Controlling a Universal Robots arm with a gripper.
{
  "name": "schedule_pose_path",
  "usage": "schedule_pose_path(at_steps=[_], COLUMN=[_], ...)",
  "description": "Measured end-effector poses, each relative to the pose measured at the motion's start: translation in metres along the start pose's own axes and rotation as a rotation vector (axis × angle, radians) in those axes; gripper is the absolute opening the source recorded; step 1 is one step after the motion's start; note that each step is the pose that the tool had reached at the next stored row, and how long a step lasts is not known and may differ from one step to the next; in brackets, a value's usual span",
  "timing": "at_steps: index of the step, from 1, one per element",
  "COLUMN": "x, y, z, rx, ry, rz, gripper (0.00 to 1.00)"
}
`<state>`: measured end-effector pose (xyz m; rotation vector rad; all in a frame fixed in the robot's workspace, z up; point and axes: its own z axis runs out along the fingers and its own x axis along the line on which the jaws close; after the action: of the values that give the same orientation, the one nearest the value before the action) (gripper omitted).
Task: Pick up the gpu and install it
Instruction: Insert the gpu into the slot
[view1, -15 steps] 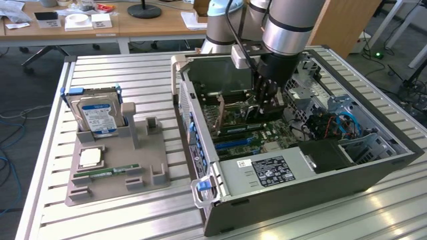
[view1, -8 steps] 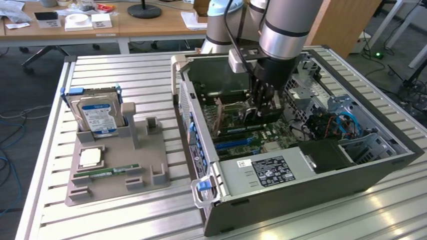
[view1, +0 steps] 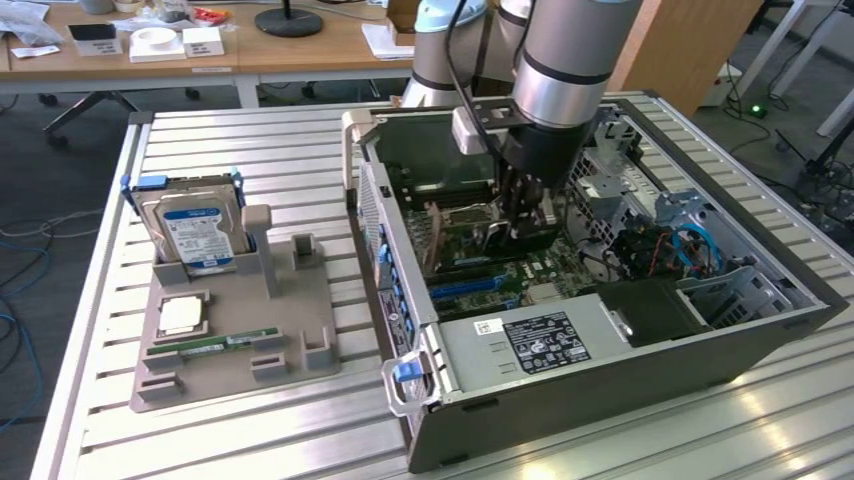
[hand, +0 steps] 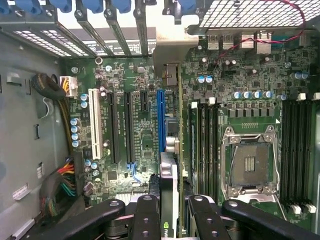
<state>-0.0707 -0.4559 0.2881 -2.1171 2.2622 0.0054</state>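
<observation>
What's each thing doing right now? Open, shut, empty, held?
computer case, open, side panel off.
gripper, shut on the gpu.
gpu, held on edge inside the computer case.
processor socket, empty.
hard drive, standing in the grey holder.
memory stick, lying in the grey holder.

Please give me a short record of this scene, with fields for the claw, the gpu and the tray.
claw: shut on the gpu, inside the open case
gpu: held edge-on over the motherboard, near the blue slot
tray: outside the case, holds hard drive and memory stick
</observation>
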Motion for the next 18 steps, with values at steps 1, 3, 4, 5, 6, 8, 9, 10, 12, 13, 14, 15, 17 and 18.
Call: schedule_pose_path(at_steps=[1,3,4,5,6,8,9,10,12,13,14,15,17,18], x=[0.0001,0.0003,0.0005,0.0006,0.0007,0.0009,0.0009,0.0011,0.0024,0.0031,0.0033,0.0034,0.0035,0.0036], y=[0.0004,0.0011,0.0014,0.0018,0.0022,0.0029,0.0032,0.0034,0.004,0.0043,0.0045,0.0049,0.0058,0.0063], z=[0.0007,0.0021,0.0028,0.0035,0.0042,0.0049,0.0049,0.0051,0.0053,0.0052,0.0053,0.0054,0.0064,0.0067], rx=[0.0003,0.0008,0.001,0.0014,0.0016,0.0019,0.0019,0.002,0.0021,0.002,0.0021,0.002,0.002,0.002], ry=[0.0,-0.0001,-0.0001,-0.0001,-0.0001,0.0,0.0002,-0.0002,-0.0003,-0.0001,-0.0002,0.0001,-0.0001,0.0], rz=[0.0,0.0,0.0,0.0,0.0,0.0,0.0,0.0,0.0,0.0,0.0,0.0,0.0,0.0], gripper=[0.27,0.27,0.27,0.27,0.27,0.27,0.27,0.27,0.27,0.27,0.27,0.27,0.27,0.27])
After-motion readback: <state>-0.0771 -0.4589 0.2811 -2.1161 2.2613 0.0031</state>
